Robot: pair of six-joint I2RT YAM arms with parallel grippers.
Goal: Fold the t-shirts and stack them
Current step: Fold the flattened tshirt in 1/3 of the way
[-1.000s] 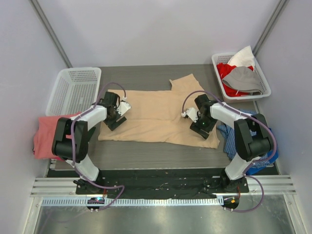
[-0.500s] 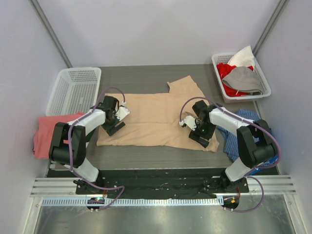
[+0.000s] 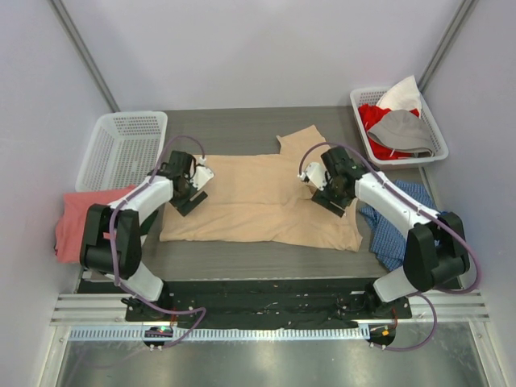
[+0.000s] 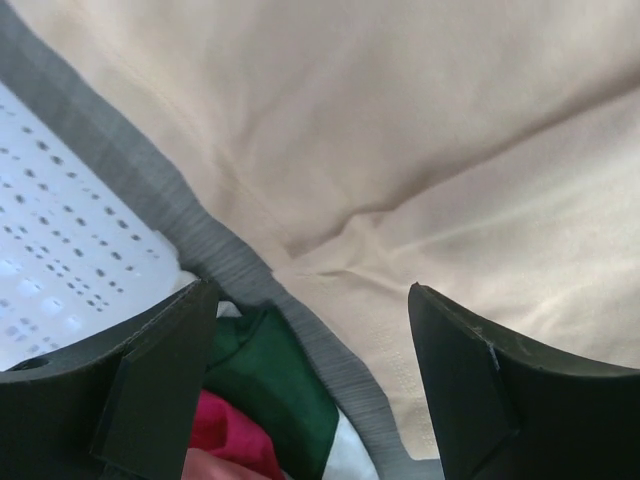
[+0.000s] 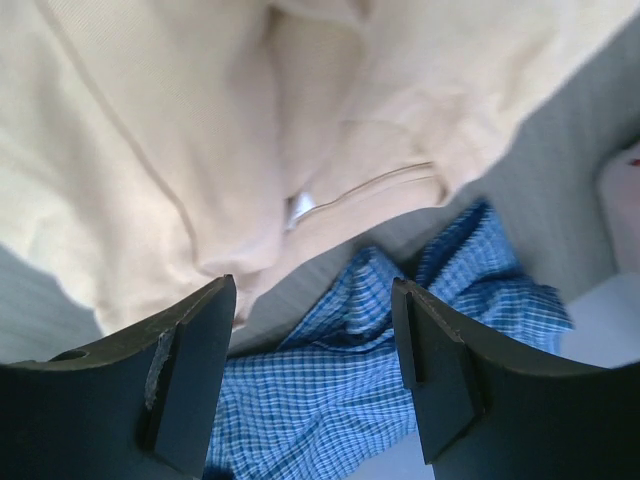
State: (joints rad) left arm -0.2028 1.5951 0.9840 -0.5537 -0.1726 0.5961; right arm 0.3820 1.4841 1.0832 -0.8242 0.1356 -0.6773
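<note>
The tan t-shirt (image 3: 258, 197) lies spread on the dark table, one sleeve pointing to the back. It also shows in the left wrist view (image 4: 400, 130) and the right wrist view (image 5: 150, 130). My left gripper (image 3: 190, 201) is open and empty over the shirt's left edge. My right gripper (image 3: 336, 205) is open and empty over the shirt's right edge near the collar. The salmon-pink t-shirt (image 3: 76, 226) lies bunched at the table's left edge, with a bit of it in the left wrist view (image 4: 225, 440).
An empty white basket (image 3: 121, 149) stands back left. A white basket (image 3: 399, 125) with red, grey and white clothes stands back right. A blue checked cloth (image 3: 395, 222) lies right of the shirt, also in the right wrist view (image 5: 330, 390). A green cloth (image 4: 270, 380) lies by the pink shirt.
Both grippers are still open over the tan shirt, which lies about as flat as before. The right gripper has moved back and up from the shirt's lower right; the left gripper has hardly moved.
</note>
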